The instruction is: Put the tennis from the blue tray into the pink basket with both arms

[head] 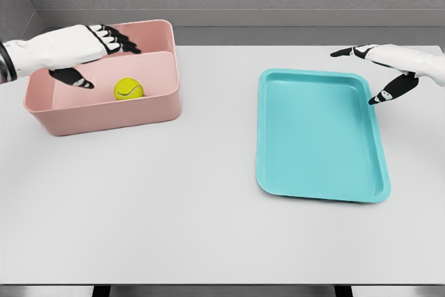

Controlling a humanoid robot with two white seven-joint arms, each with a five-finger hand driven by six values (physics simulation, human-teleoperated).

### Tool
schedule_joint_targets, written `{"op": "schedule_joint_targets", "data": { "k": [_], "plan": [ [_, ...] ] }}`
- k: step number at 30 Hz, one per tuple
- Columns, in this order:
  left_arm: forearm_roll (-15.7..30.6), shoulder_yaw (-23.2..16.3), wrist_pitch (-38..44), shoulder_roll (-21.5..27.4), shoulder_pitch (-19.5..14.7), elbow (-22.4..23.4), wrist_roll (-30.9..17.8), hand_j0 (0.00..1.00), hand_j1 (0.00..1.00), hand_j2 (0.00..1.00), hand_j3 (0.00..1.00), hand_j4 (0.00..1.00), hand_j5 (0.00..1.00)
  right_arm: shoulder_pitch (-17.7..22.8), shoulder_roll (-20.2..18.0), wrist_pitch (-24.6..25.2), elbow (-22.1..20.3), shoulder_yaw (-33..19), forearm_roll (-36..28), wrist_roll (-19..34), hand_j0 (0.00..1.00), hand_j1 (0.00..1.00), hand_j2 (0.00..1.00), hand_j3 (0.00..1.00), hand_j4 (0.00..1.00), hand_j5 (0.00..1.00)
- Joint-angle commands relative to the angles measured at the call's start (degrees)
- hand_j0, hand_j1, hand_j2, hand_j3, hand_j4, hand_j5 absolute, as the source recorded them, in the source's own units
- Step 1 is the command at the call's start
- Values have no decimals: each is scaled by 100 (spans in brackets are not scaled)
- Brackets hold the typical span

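Observation:
A yellow-green tennis ball (128, 88) lies inside the pink basket (139, 113) at the table's left. My left hand (97, 53) hovers over the basket's left half, fingers spread and holding nothing, a little above and left of the ball. The blue tray (320, 137) lies at the right with nothing on it. My right hand (375, 71) floats above the tray's far right corner, fingers spread, holding nothing.
The white table (174, 206) carries only the basket and the tray. Its front edge runs along the bottom of the view. A grey wall stands behind the table.

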Motion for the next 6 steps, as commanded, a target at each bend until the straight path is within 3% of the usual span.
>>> {"op": "schedule_joint_targets", "data": {
  "k": [1, 4, 6],
  "plan": [
    [118, 47, 8, 293, 0, -411, 9, 100, 100, 100, 100, 100, 100, 0, -8, 15, -11, -6, -40, -2, 100, 100, 100, 100, 100, 100],
    [135, 91, 8, 364, 35, -437, 9, 100, 100, 100, 100, 100, 100, 9, -87, 15, -38, -6, -40, -2, 100, 100, 100, 100, 100, 100],
    [135, 258, 8, 408, 281, -446, 114, 100, 100, 100, 100, 100, 100, 9, -87, 15, -38, -6, -40, -2, 100, 100, 100, 100, 100, 100]
  ]
}}
